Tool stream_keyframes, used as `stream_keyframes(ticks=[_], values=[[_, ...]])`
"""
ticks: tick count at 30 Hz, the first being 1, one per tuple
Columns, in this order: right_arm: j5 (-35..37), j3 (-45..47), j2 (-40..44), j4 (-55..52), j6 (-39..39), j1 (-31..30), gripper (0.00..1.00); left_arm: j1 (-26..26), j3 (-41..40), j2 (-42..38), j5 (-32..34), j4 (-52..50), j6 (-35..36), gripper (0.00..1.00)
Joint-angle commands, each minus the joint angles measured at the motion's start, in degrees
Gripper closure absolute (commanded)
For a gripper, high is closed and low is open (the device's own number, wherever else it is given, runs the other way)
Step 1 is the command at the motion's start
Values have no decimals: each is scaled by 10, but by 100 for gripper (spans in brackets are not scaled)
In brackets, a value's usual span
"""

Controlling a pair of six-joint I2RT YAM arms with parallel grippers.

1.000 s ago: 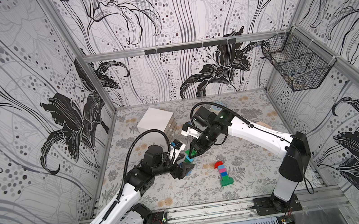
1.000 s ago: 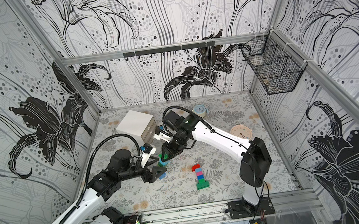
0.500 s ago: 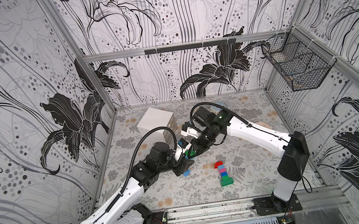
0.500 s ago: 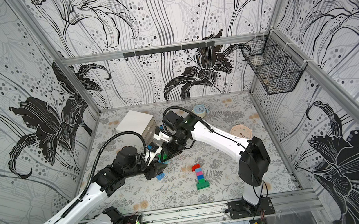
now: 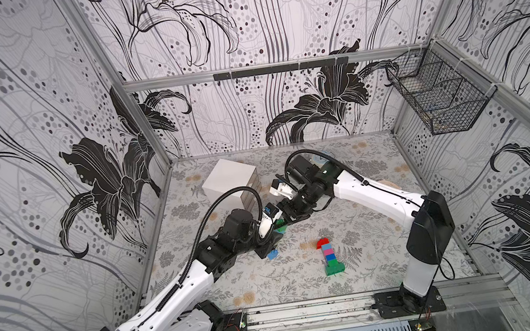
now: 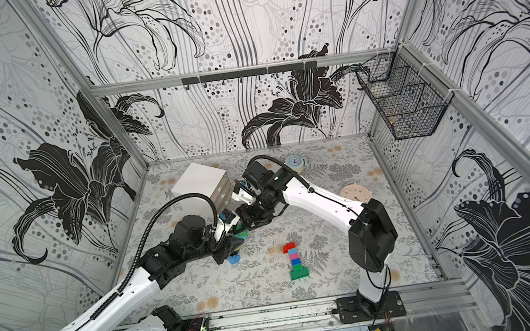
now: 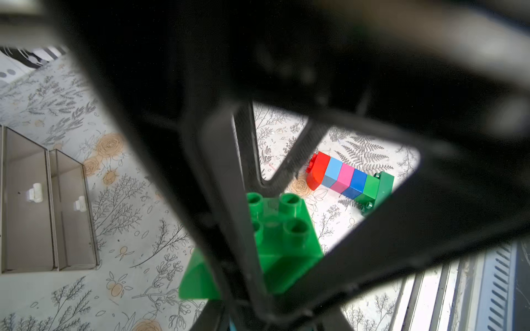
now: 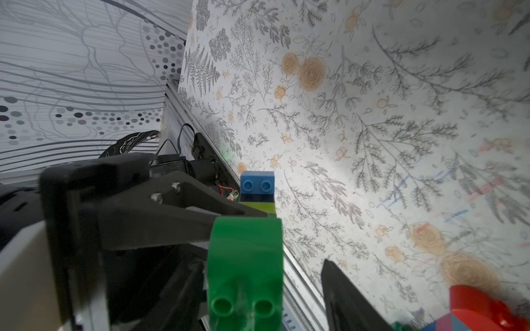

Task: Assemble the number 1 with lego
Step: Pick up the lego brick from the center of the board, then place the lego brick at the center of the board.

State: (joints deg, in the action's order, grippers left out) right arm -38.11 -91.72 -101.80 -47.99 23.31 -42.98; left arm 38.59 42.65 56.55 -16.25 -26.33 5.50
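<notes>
The left gripper [image 5: 276,234] is now clamped on the green brick [image 7: 284,232], where a second ago its jaws stood wide beside it. The right gripper [image 5: 285,218], which had been pinching that brick, has spread its jaws, and the right wrist view shows a clear gap between one finger [image 8: 344,289] and the brick's side. That reads as a handover just completed: the brick sits between the two tools, seemingly lifted off the table and carried by the left arm alone, so the right arm looks free to back off. The brick column [image 5: 329,258], red, light blue, pink, blue and green on a wider dark green base, lies flat toward the front, well apart from both grippers, and is already shaped much like a 1. Room is tight behind, where the white drawer box [image 5: 231,182] stands near both wrists, and a blue brick [image 5: 272,254], part of the held stack, sticks out just beside the left gripper. Toward the column the table [image 5: 368,222] is bare, so that is likely the safer way out.
</notes>
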Motion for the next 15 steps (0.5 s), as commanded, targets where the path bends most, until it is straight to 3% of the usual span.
stream_keyframes(ticks=[1, 6, 11, 15], values=[[32, 40, 57, 42, 39, 43, 18, 3, 12, 17, 26, -15, -46, 72], [184, 136, 158, 6, 56, 120, 18, 3, 5, 69, 42, -29, -195, 74], [308, 208, 240, -15, 85, 126, 19, 2, 42, 177, 61, -81, -330, 77], [359, 253, 299, -18, 109, 127, 19, 1, 97, 274, 90, -137, -408, 88]])
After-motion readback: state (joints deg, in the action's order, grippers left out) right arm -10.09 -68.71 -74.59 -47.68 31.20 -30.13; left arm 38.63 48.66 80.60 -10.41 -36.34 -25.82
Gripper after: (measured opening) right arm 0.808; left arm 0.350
